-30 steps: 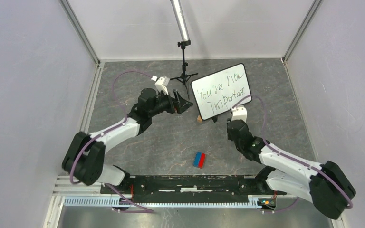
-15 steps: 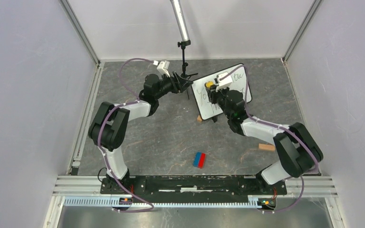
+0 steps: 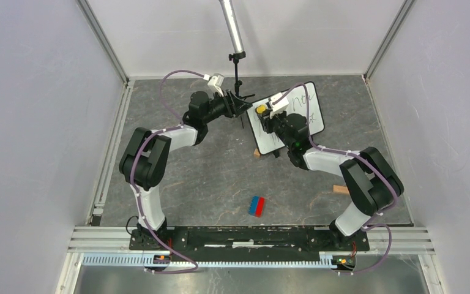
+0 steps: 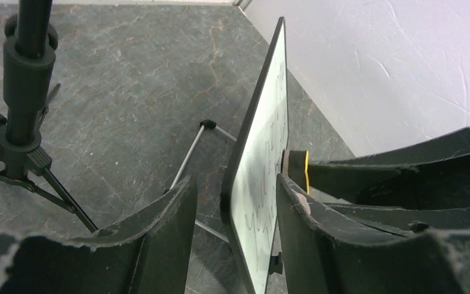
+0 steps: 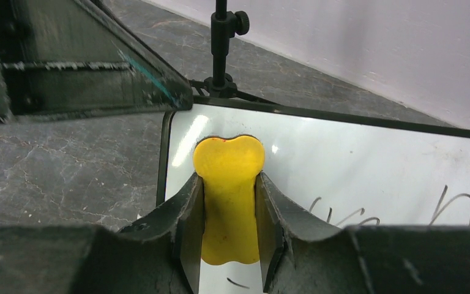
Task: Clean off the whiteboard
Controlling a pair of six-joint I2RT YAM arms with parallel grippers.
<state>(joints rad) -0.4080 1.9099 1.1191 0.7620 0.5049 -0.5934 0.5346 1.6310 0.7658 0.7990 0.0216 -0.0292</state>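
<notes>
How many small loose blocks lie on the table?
3: a red-and-blue block near the front middle, a tan block by the right arm, a tan piece in front of the whiteboard. Arms may hide more.

The left edge of the whiteboard (image 3: pixel 311 110) was crowded. The left hand (image 4: pixel 235 184) straddled that edge with its fingers apart, a gap showing on the rear side, and the tripod stand (image 3: pixel 237 76) spread its legs just behind. The right hand (image 5: pixel 229 184), closed on a yellow eraser (image 5: pixel 229 177), pressed at the board's upper left corner, close beside the left hand. The board's written right side lay unobstructed. On the near bench (image 3: pixel 208 184) only a red-and-blue block (image 3: pixel 257 206) and a wooden block (image 3: pixel 341 189) stood in the way.
</notes>
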